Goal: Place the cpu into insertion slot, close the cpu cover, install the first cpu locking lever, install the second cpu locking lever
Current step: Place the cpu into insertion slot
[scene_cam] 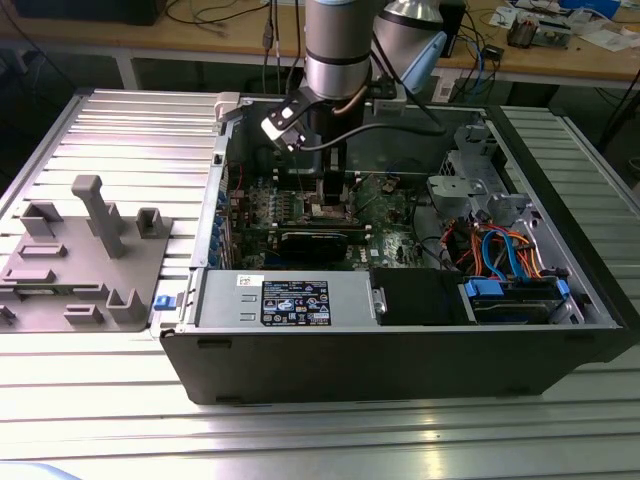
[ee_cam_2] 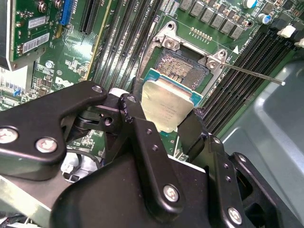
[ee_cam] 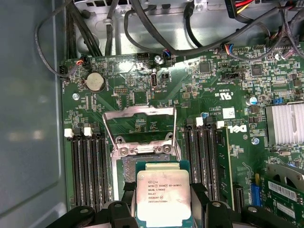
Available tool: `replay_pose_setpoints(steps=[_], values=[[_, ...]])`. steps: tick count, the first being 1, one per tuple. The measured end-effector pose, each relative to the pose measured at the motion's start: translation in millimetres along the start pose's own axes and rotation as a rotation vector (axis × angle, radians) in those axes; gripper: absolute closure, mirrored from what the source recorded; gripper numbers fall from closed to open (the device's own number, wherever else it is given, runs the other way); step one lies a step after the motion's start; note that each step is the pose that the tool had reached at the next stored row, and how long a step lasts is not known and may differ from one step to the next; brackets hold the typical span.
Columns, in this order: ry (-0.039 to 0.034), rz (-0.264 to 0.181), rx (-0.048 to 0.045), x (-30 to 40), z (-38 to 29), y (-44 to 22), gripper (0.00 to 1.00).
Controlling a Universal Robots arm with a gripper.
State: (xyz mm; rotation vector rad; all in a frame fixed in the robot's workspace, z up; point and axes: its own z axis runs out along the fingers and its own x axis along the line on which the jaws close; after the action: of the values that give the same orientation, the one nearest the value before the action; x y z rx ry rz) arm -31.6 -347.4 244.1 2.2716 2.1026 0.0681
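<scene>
The hand [ee_cam_2: 166, 121] was clamped on the cpu [ee_cam_2: 167, 104], 1 finger on each of 2 opposite edges, with the chip's silver-grey top facing the cameras in both wrist views. In the exterior view the hand [scene_cam: 325, 192] hung inside the open computer case [scene_cam: 400, 360], which lay on the ribbed metal surface [scene_cam: 300, 440]. The cpu [ee_cam: 164, 197] hovered partly over the insertion slot [ee_cam: 127, 167], covering 1 side of it and leaving the rest of the dark contact field bare, so it was not yet seated. Whether any edge already touched the socket rim could not be told. The cpu cover [ee_cam: 140, 112] stood swung open on the far side of the slot from the hand, clear of the way down, and a thin locking lever [ee_cam_2: 251, 74] stuck out past the socket corner across the memory slots [ee_cam: 88, 166]. Doing this step well probably meant squaring the chip to the slot [ee_cam_2: 183, 66] before descent, then bringing it down flat and slowly (a tilted or sliding entry could bend the fine contacts). The chip's edges needed to run parallel to the silvery rim, and the grip should probably have held until the cpu lay level in the recess.
</scene>
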Motion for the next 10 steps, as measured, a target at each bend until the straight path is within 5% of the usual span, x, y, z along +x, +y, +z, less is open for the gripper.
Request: replay_pose_setpoints(steps=[10], values=[[0.0001,0.000,0.0000,0.0,3.5,-0.2,0.46]])
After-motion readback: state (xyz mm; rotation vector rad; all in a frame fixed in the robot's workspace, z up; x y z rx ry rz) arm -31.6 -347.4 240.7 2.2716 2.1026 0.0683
